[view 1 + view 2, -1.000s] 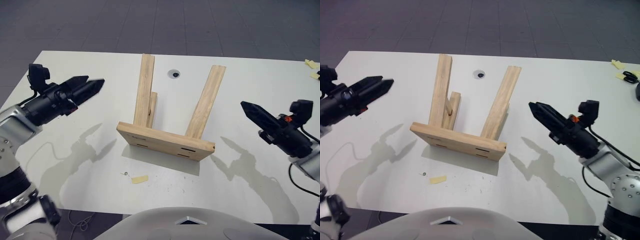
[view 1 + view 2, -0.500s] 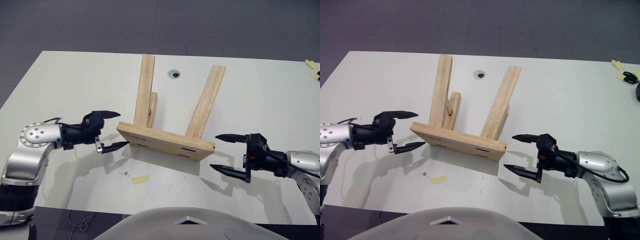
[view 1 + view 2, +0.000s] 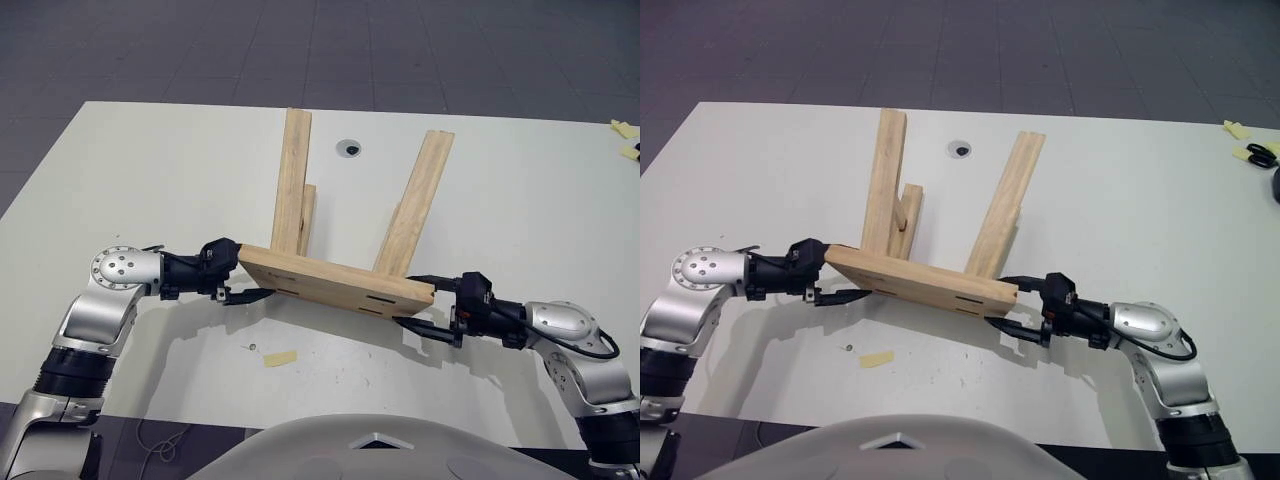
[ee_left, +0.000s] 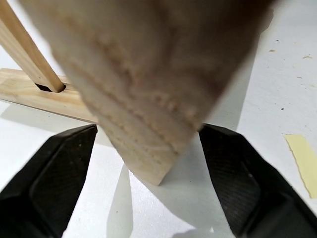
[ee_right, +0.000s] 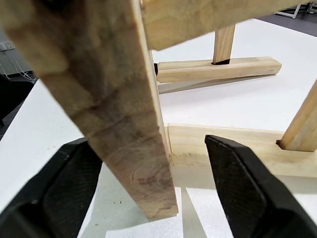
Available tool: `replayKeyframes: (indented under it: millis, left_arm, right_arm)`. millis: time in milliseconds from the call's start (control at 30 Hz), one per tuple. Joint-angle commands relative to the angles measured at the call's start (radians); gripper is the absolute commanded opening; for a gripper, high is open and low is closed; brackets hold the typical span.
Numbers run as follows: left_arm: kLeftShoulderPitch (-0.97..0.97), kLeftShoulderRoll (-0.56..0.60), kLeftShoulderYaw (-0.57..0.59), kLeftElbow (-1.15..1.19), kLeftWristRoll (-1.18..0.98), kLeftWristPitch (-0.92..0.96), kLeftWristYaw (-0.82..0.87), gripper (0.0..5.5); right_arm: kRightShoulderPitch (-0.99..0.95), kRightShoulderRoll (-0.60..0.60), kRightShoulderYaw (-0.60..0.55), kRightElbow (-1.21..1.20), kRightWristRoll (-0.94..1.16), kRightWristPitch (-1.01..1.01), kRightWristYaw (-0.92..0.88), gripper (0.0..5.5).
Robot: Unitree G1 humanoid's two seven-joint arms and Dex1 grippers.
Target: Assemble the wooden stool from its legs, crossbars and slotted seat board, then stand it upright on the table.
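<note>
Grippers first: left gripper [image 3: 245, 277] sits at the left end of the seat board [image 3: 335, 283], jaws wide, one on each face. In its wrist view both fingers [image 4: 54, 173] show a gap to the wood, so nothing is clamped. Right gripper [image 3: 408, 302] mirrors this at the right end, also spread, with its fingers [image 5: 237, 183] off the board.

Stool [image 3: 350, 230] lies on its side on the table [image 3: 150, 160], seat edge toward the robot and legs [image 3: 412, 205] pointing away. A crossbar [image 5: 225, 42] is pegged into a leg in the right wrist view.

Status: assembly looks done, though I can't confirm every joint is fully seated from here. Left to do: close both grippers on the board and tip the stool onto its feet.
</note>
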Motion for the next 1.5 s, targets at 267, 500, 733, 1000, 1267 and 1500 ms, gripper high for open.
replayKeyframes:
  millis: [267, 500, 733, 1000, 1267, 1500]
  left_arm:
    - [-0.047, -0.023, 0.049, -0.247, -0.326, 0.409, 0.031, 1.91]
    - [-0.200, 0.018, 0.187, -0.313, -0.755, 0.843, 0.024, 1.90]
    - [-0.473, -0.184, 0.326, -0.096, -1.229, 0.894, 0.648, 1.84]
    - [-0.399, -0.414, 0.348, -0.105, -1.401, 0.633, 1.412, 1.84]
    - [-0.457, -0.446, 0.445, 0.084, -1.248, 0.542, 1.537, 2.04]
    - [-0.507, -0.412, 0.533, 0.200, -1.147, 0.471, 1.427, 3.26]
  right_arm:
    - [-0.084, -0.021, 0.028, 0.104, 0.043, 0.105, 0.063, 1.75]
    - [-0.305, -0.108, -0.160, 0.054, 0.687, 0.768, -0.029, 1.75]
    - [-0.566, -0.039, -0.222, 0.075, 1.401, 0.645, -0.618, 1.74]
    - [-0.579, 0.153, -0.237, -0.017, 1.450, 0.373, -1.131, 1.74]
    - [-0.627, 0.238, -0.339, 0.141, 1.168, 0.235, -1.226, 2.99]
    - [-0.509, 0.335, -0.381, 0.070, 1.049, 0.206, -1.203, 4.21]
